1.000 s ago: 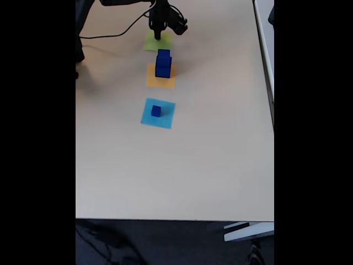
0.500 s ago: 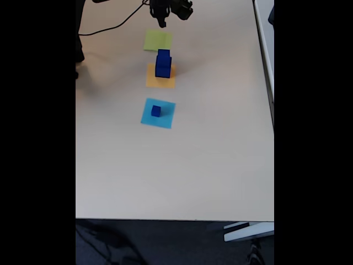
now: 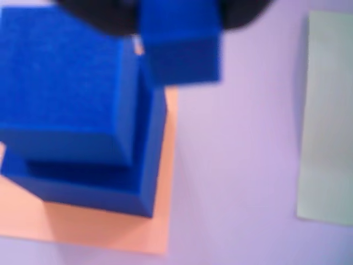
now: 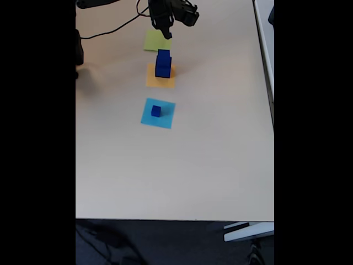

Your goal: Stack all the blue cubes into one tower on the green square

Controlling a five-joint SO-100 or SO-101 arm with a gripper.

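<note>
in the fixed view, nearest on the table [image 4: 182,176], a small blue cube [image 4: 156,111] sits on the light-blue square [image 4: 158,114]. beyond it, 2 stacked blue cubes [image 4: 162,63] stand on the orange square [image 4: 160,76]. farther still lies the green square [image 4: 157,40], bare where it shows, with the tool [image 4: 162,27] above its far edge; it is closed on a small blue cube. in the wrist view the held blue cube [image 3: 179,41] shows beside the stack, blurred.
</note>
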